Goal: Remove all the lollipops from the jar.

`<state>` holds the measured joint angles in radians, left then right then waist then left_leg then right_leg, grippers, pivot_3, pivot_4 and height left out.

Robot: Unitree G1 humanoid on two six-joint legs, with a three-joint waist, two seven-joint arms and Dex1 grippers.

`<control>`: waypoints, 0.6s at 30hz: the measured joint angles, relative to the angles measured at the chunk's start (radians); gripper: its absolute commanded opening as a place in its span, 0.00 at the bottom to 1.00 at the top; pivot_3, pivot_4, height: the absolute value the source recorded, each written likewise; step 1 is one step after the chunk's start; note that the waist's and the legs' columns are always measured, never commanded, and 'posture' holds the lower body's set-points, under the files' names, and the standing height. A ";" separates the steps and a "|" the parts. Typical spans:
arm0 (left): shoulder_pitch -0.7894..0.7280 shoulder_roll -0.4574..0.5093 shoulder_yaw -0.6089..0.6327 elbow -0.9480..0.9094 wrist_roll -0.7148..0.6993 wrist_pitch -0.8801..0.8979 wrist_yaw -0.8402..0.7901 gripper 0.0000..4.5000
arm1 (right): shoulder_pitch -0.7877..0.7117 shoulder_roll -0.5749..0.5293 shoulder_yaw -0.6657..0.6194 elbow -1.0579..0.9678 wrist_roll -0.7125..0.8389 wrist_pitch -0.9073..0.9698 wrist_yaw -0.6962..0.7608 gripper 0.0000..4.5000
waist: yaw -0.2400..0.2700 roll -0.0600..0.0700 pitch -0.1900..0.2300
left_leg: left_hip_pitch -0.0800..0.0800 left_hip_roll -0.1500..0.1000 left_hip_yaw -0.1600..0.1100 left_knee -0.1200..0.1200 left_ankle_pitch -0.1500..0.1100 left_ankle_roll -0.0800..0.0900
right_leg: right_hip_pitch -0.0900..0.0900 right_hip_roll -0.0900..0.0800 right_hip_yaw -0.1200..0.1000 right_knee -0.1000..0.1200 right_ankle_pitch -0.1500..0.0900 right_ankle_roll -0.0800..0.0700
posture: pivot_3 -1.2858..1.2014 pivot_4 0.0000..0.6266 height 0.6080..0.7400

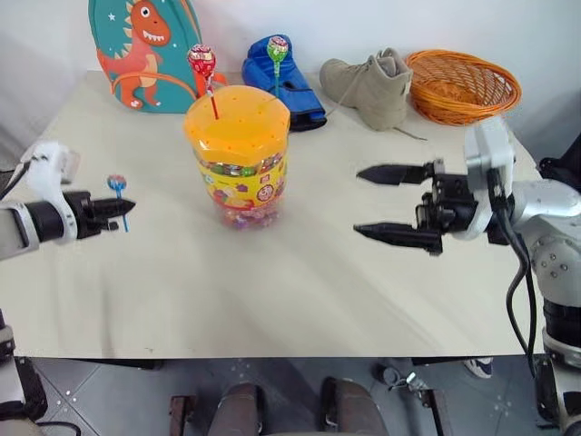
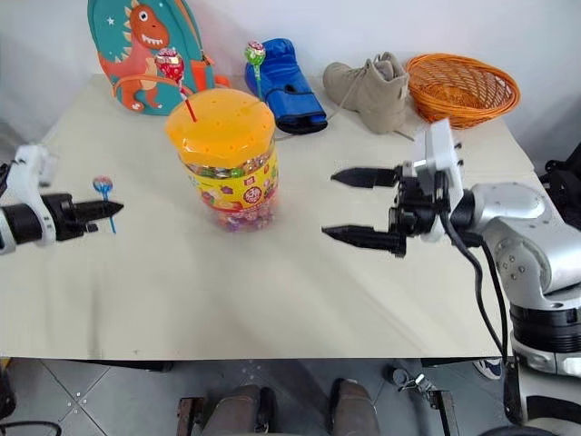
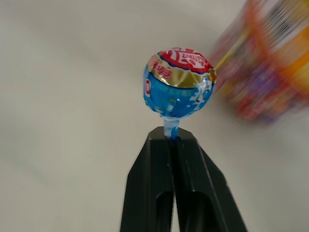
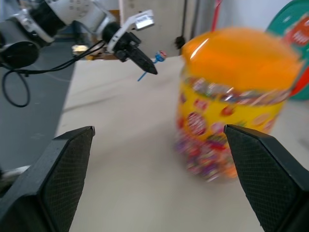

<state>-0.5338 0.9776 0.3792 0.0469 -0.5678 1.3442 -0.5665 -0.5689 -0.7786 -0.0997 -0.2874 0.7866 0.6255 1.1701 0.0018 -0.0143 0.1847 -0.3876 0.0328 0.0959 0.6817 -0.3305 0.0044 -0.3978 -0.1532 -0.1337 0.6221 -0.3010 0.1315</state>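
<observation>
The left gripper is clamping the blue-sticked lollipop by its stick, fingers pressed tight together, and is holding it above the table near the left edge — well apart from the jar. In the left wrist view the wrapped head is sitting just above the black fingertips, its blue, gold and red wrapper facing the camera.

The jar is standing upright around the middle of the table, a little toward the far edge, its orange-yellow lid on. Two lollipops are still sticking up at it: the red lollipop is rising on a slanted stick from the lid, and the green lollipop is showing just behind the lid's far side.

The right gripper is hovering to the right of the jar with its jaws spread wide and nothing between them — pointing toward the jar from the side.

Along the far edge a dinosaur backpack, a blue boxing glove, a tan boot and an orange wicker basket are lying in a row.
</observation>
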 measured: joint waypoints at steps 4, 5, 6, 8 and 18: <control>0.054 -0.012 -0.038 0.011 0.025 0.068 0.044 0.01 | 0.075 -0.017 0.046 -0.026 -0.033 -0.032 0.065 1.00 | 0.000 0.000 0.000 | 0.000 0.000 0.000 0.000 0.000 -0.001 | 0.000 0.001 0.000 0.000 0.000 0.000 | 0.52 0.24 1.00; 0.049 -0.016 -0.044 0.020 0.029 0.083 0.053 0.01 | 0.081 -0.017 0.056 -0.029 -0.036 -0.037 0.072 1.00 | 0.001 0.000 0.000 | 0.000 0.000 0.000 0.000 0.000 -0.001 | 0.000 0.001 0.000 0.000 0.000 0.000 | 0.52 0.24 1.00; 0.046 -0.016 -0.049 0.036 0.031 0.094 0.058 0.01 | 0.083 -0.016 0.062 -0.033 -0.039 -0.038 0.075 1.00 | 0.000 0.000 0.000 | 0.000 0.000 0.000 0.000 0.000 -0.001 | 0.000 0.001 0.000 0.000 0.000 0.000 | 0.52 0.24 1.00; 0.035 -0.016 -0.072 0.078 0.051 0.111 0.071 0.01 | 0.078 -0.004 0.063 -0.032 -0.043 -0.039 0.066 1.00 | 0.000 0.000 0.000 | 0.000 0.000 0.000 0.000 0.000 -0.001 | 0.000 0.001 0.000 0.000 0.000 0.000 | 0.52 0.24 1.00; -0.074 0.004 -0.126 0.159 0.060 0.217 0.052 0.53 | 0.077 0.029 0.057 -0.028 -0.051 -0.038 0.009 1.00 | -0.002 0.000 0.000 | 0.001 0.000 0.001 0.000 0.000 -0.001 | -0.001 0.001 0.001 0.002 0.000 0.000 | 0.52 0.24 1.00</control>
<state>-0.6076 0.9812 0.2535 0.2056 -0.5079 1.5610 -0.5144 -0.4914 -0.7494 -0.0428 -0.3151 0.7355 0.5873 1.1794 -0.0003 -0.0148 0.1848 -0.3867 0.0333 0.0967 0.6819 -0.3307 0.0034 -0.3984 -0.1523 -0.1327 0.6237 -0.3011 0.1314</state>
